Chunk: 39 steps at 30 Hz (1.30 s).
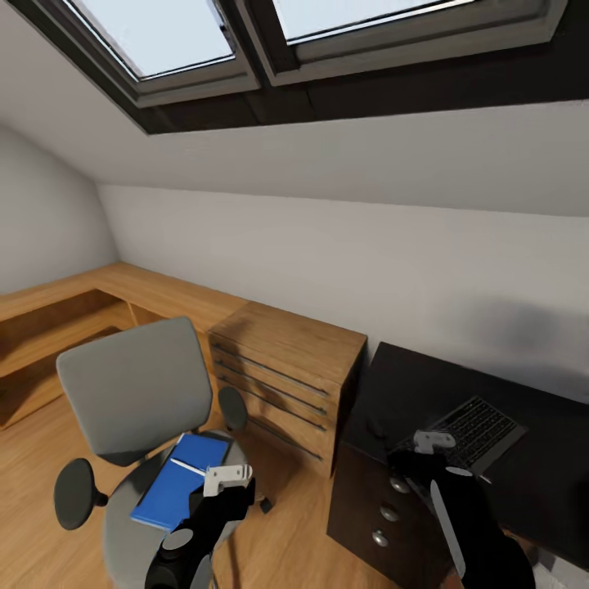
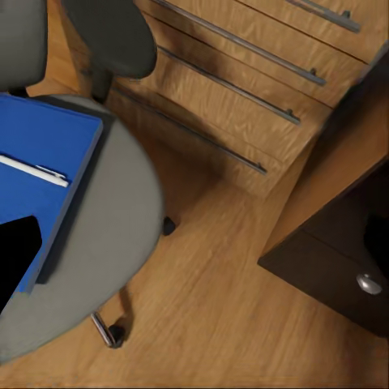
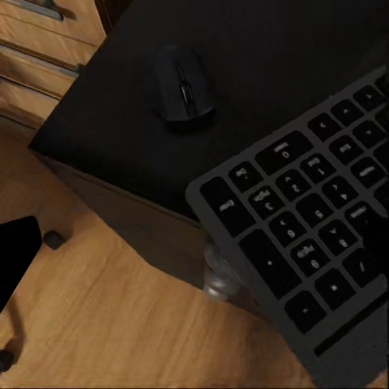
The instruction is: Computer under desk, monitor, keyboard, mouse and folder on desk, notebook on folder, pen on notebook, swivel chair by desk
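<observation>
A blue folder [image 1: 182, 483] lies on the seat of the grey swivel chair [image 1: 131, 393], and a thin white pen [image 1: 188, 466] rests across it; I cannot tell a notebook apart from it. My left gripper [image 1: 229, 476] hovers just right of the folder [image 2: 40, 162], its fingers not clear. On the dark desk [image 1: 523, 491], the black keyboard [image 1: 478, 429] sits tilted, its near end at my right gripper [image 1: 433, 442]. In the right wrist view the keyboard [image 3: 308, 235] looms close and overhangs the desk edge. The black mouse [image 3: 185, 91] rests on the desk beyond it.
A wooden drawer chest [image 1: 286, 384] stands between the chair and the desk. A low wooden shelf [image 1: 49, 327] runs along the left wall. The sloped ceiling carries skylights [image 1: 155, 41]. Bare wood floor [image 2: 227, 308] separates the chair base from the desk's drawers [image 1: 384, 515].
</observation>
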{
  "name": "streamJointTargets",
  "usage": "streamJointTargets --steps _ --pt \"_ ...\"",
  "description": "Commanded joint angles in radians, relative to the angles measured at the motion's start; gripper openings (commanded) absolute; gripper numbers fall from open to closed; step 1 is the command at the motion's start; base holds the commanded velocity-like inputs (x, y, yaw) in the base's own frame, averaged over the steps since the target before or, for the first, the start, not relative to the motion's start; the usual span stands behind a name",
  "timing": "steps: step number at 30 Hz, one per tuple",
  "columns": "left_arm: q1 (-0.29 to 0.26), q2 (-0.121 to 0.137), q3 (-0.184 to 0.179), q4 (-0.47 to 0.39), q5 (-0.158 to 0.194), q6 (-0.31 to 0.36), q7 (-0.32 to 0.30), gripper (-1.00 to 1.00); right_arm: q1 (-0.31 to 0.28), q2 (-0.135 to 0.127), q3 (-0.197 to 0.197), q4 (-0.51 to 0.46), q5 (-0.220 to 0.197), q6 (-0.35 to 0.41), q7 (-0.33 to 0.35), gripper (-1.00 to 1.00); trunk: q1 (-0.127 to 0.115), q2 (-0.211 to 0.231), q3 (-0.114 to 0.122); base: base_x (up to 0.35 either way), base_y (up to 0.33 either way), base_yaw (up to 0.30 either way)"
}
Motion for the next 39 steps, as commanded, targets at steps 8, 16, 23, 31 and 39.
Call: streamJointTargets --steps 8,16,23,31,39 --pt "-0.001 0.0 -0.002 -0.001 0.011 0.004 0.009 1.0 -0.001 0.001 -0.001 0.012 0.01 0.005 0.009 1.0 0.0 -0.001 -0.002 -0.33 0.0 0.0" --pt "-0.001 0.0 -0.001 -0.001 0.011 0.004 0.009 1.0 -0.001 0.001 -0.001 0.033 0.009 0.005 0.011 1.0 0.0 -0.001 -0.002 -0.2 0.0 0.0" --pt "-0.001 0.0 -0.001 -0.001 0.011 0.004 0.009 1.0 -0.001 0.0 -0.004 0.046 -0.034 0.005 0.01 1.0 0.0 -0.001 -0.002 -0.209 0.0 0.0" --pt "-0.001 0.0 -0.001 -0.001 0.011 0.004 0.009 1.0 -0.001 0.0 -0.004 0.054 -0.06 0.005 0.011 1.0 0.0 -0.001 -0.002 -0.126 0.0 0.0" --pt "-0.001 -0.001 -0.003 -0.006 0.012 0.004 0.008 1.0 -0.001 -0.002 -0.012 0.12 -0.14 0.005 0.011 1.0 0.0 -0.001 -0.002 -0.011 0.0 0.0"
